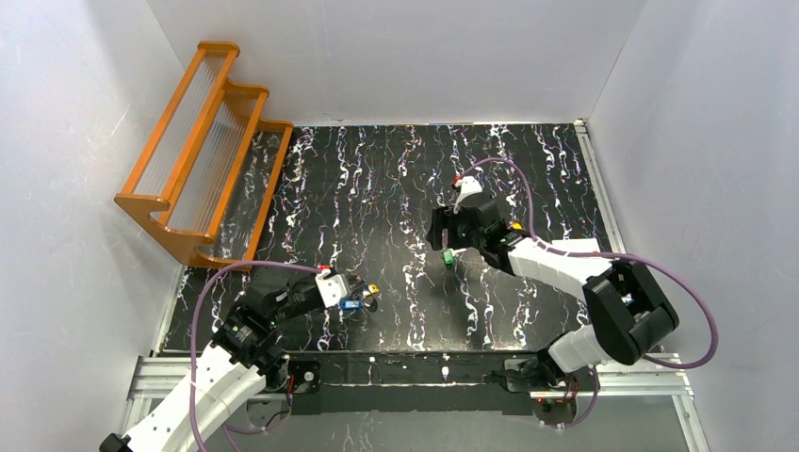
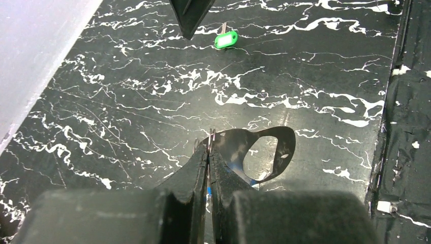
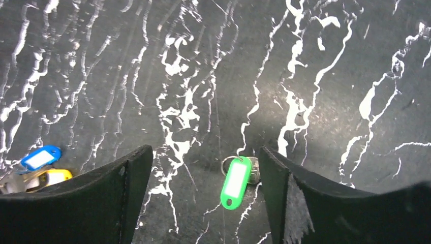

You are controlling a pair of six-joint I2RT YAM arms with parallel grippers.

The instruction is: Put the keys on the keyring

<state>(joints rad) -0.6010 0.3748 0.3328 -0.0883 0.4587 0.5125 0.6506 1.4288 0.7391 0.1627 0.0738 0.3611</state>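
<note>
R gripper (image 3: 203, 152) sits low w/ jaws spread wide, one finger either side of the green key (image 3: 235, 182), neither touching it. The key lies flat on the table (image 3: 330, 76), a bit right of centre. Its small ring + metal blade peek out at the tag's far end, nearer the right-hand finger.

L gripper (image 2: 208, 150) is pressed together, pinching the keyring (image 2: 269, 152) by its thin metal edge, toward the near-left of the table. Blue key (image 3: 40, 157) + yellow key (image 3: 53, 178) are bunched right by it; can't tell if they're threaded.

To do it well: shift slightly so the tag is centred btwn the fingers, drop till the tips nearly graze the surface, close slowly across the tag's long sides. Leave the ring end free. A flat tag may skid, so lift straight.
</note>
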